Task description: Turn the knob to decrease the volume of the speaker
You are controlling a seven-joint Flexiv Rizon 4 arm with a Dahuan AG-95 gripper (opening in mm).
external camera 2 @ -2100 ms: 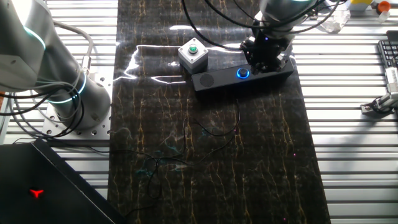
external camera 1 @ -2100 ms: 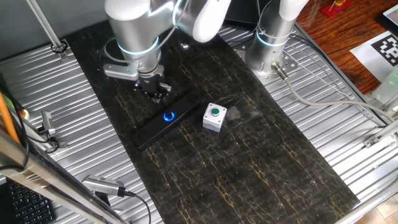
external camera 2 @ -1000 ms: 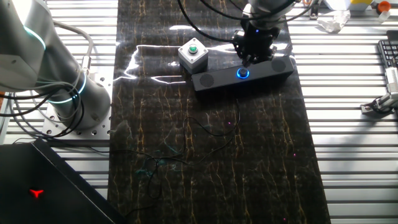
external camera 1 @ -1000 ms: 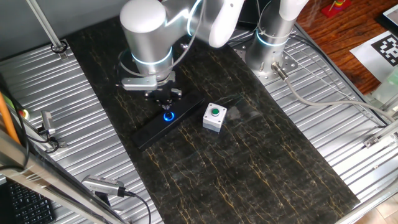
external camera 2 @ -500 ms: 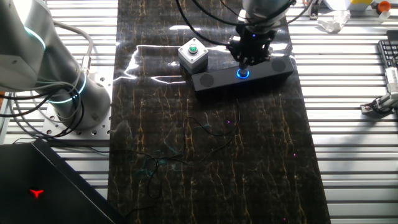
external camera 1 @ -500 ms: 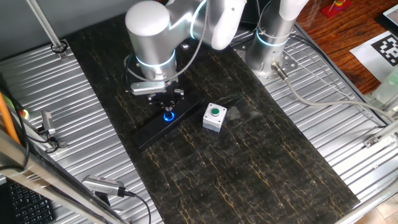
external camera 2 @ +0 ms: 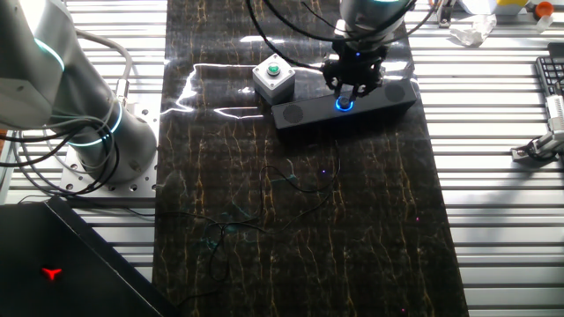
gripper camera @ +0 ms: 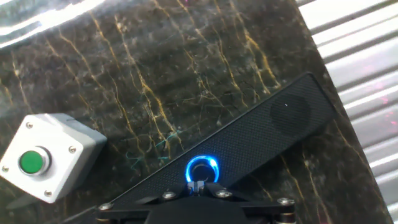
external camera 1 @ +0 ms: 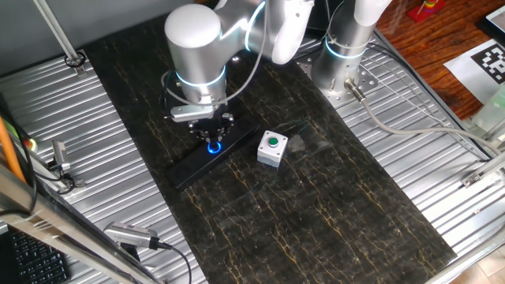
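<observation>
The speaker is a long slim black bar lying diagonally on the dark mat; it also shows in the other fixed view and the hand view. Its knob, a small black dial with a glowing blue ring, sits mid-bar and shows in both fixed views. My gripper hangs just above the knob, pointing down at it, seen also from the side and from the other side. The fingertips stand slightly apart.
A white box with a green button stands beside the speaker, close to my hand. A second arm's base is at the back. Ribbed metal flanks the mat, with loose thin wires.
My gripper has moved from close by to right over the glowing knob and come lower. The speaker and the white box have not moved.
</observation>
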